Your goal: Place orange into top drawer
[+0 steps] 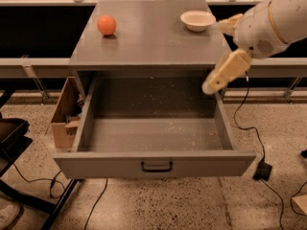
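The orange point(106, 25) sits on the grey cabinet top point(153, 37) at its back left. The top drawer point(153, 164) is pulled wide open below the cabinet top; its speckled floor holds nothing and its black handle point(156, 166) faces me. My gripper point(214, 80) reaches in from the right on a white arm point(276, 20). It hangs over the drawer's back right corner, above the cabinet top's right front edge. It is far from the orange and holds nothing that I can see.
A cream-white bowl point(197, 20) stands at the cabinet top's back right, close to the arm. A brown cardboard box point(64, 113) stands on the floor left of the drawer. A black stand point(14, 143) is at the lower left. Cables point(254, 128) lie on the floor at the right.
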